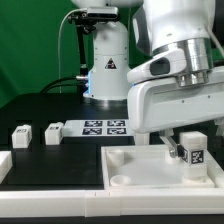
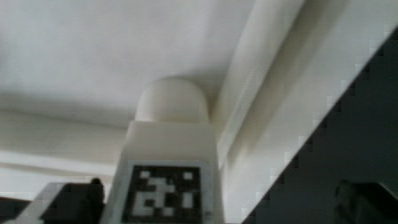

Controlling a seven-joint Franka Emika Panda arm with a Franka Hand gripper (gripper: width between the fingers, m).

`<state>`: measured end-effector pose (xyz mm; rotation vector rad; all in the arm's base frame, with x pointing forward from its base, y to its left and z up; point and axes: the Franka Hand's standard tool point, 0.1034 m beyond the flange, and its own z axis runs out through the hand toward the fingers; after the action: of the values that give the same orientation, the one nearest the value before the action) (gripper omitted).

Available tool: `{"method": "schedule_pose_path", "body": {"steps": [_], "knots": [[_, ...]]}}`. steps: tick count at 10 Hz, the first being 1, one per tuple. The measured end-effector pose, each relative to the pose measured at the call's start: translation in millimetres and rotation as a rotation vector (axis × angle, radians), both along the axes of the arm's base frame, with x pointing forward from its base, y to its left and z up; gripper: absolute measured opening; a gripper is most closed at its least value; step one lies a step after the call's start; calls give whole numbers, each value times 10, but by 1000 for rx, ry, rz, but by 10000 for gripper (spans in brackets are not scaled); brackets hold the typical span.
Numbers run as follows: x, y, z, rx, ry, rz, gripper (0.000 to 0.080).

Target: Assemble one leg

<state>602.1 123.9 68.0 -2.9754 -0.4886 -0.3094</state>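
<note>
Leg: the small white chunky block-shaped leg [image 1: 193, 154], with a black-and-white square tag on its face, stands at the corner of the big flat white panel [image 1: 140, 172] on the exterior view's right. The panel lies on the black surface [image 1: 50, 155].
Fingers: the two dark fingers [image 2: 68, 200] are spread wide, one on each side of the leg. At least one side shows a gap, so nothing is clamped.
Handling: the leg looks light, stiff and hard. Its smooth faces are probably a little slippery, and it does not look fragile.
Where to hold: the two flat side faces of the tagged block, square-on, and away from the rounded end.
Long axis: roughly upright in the exterior view, running from the fingers toward the panel.
Pointing: in the wrist view the rounded white end [image 2: 175, 100] points away from the fingers toward the panel. The tag faces the exterior camera.
Seating: it cannot be told whether the rounded end sits in a socket.
Spare legs: two similar blocks [image 1: 20, 135] [image 1: 52, 131] rest on the surface, well apart from the panel.
</note>
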Motion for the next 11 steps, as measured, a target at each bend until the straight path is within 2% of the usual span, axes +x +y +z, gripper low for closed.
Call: {"method": "schedule_pose_path", "body": {"steps": [1, 3, 4, 6, 8, 10, 11], "knots": [[1, 27, 27, -8, 96, -2, 649], [43, 56, 69, -14, 203, 6, 649], [132, 23, 77, -9, 172, -9, 649], [197, -69, 63, 2, 120, -97, 649], [129, -148, -5, -1, 96, -112, 649], [111, -151, -23, -3, 97, -109, 622], [110, -151, -24, -3, 97, -109, 450]]}}
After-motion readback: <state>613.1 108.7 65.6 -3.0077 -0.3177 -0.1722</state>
